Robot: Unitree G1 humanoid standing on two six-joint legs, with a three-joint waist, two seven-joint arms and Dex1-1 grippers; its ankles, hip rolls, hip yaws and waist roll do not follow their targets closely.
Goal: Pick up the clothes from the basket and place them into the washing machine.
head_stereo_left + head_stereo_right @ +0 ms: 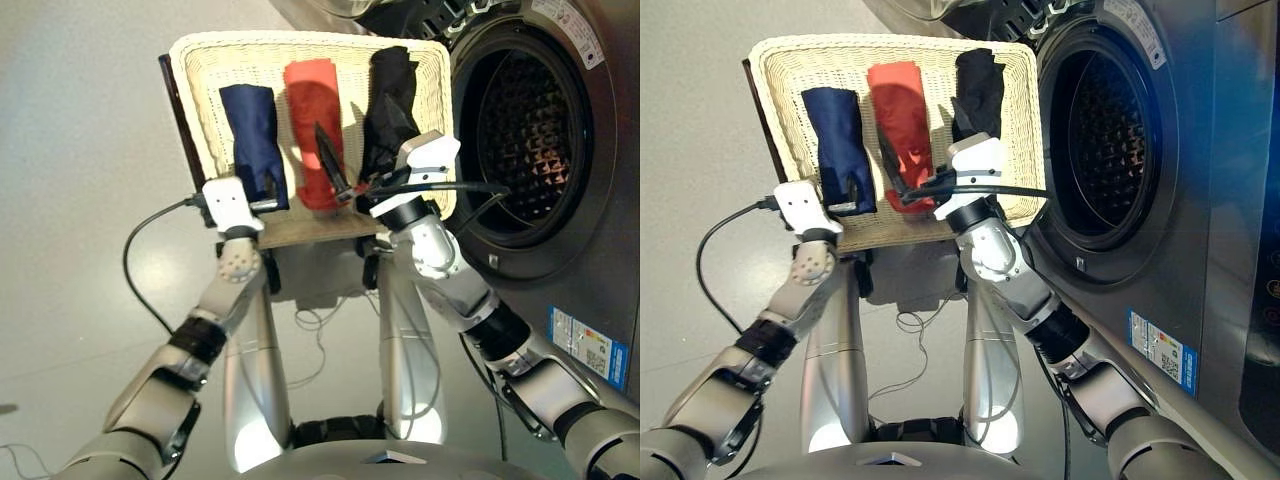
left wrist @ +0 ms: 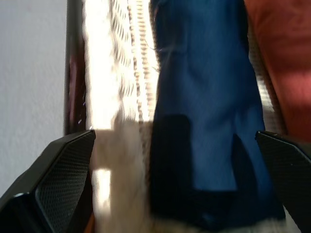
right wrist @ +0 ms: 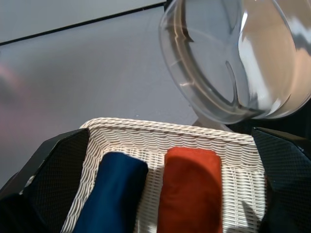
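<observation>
This looks like a laundry corner. A dark grey front-loading washing machine (image 1: pixel 530 130) stands open on a plain grey floor (image 1: pixel 80 150), and a wicker basket (image 1: pixel 205 60) of rolled clothes (image 1: pixel 315 120) sits just beside its drum opening.

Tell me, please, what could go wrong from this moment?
The open left gripper sits at the navy roll's near end, beside the basket rim; closing there, it might catch wicker or only loose cloth. The open right gripper hangs over the red roll, with the black roll close; the arm could drag either.
</observation>
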